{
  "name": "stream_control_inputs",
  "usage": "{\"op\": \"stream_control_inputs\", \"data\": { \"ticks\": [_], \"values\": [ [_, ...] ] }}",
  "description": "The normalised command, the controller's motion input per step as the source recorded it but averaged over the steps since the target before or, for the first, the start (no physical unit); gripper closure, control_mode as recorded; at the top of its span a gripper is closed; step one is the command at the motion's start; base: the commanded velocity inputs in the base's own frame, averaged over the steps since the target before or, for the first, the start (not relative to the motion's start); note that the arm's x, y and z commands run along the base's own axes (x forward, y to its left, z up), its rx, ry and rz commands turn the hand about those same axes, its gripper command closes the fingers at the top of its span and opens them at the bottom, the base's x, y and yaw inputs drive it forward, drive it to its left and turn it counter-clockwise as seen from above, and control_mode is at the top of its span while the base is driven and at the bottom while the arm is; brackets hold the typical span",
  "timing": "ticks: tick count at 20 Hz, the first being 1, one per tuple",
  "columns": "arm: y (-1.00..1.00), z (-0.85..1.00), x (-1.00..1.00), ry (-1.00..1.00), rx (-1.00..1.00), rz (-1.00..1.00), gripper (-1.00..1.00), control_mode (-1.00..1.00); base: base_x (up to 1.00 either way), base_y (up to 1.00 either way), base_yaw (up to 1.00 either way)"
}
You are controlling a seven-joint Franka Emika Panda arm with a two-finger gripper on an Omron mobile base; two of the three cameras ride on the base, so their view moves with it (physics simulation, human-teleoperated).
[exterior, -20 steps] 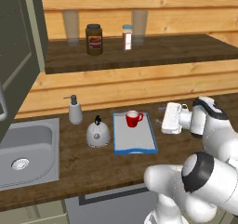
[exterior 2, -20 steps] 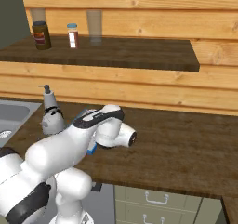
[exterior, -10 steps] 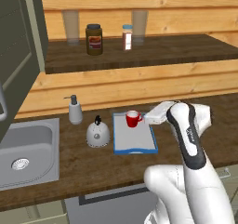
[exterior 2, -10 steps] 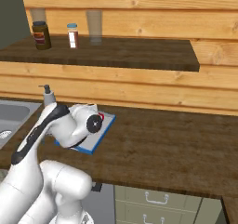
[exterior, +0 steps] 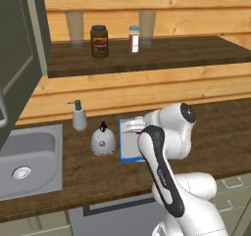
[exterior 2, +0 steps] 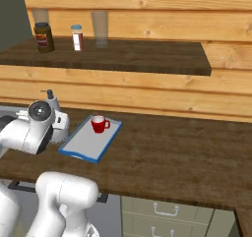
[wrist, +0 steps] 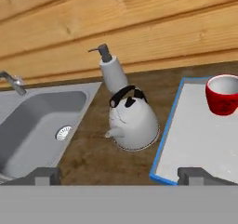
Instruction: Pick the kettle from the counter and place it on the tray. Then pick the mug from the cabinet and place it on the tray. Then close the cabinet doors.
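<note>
No legible text, brand or number, label on the dark jar [exterior: 99, 41] blurred to a red patch, label on the small white bottle [exterior: 134, 39] unreadable

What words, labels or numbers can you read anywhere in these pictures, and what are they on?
No text can be read.
Dark jar on the shelf: a reddish label, too blurred to read.
Small white bottle beside it: a red band, no legible letters.
Mug: a faint dark mark on its red side, too blurred to read.
Kettle, soap bottle and tray: no markings visible.
</note>
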Motion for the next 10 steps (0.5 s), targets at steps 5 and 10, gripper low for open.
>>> {"op": "stream_control_inputs", "data": {
  "ticks": [5,10],
  "values": [
    [0.51,0.0,-0.07,0.21,-0.01,-0.31,-1.0,-1.0,0.0,0.0,0.0],
    [0.15,-0.07,0.16,0.07,-0.09,0.0,-1.0,-1.0,0.0,0.0,0.0]
  ]
}}
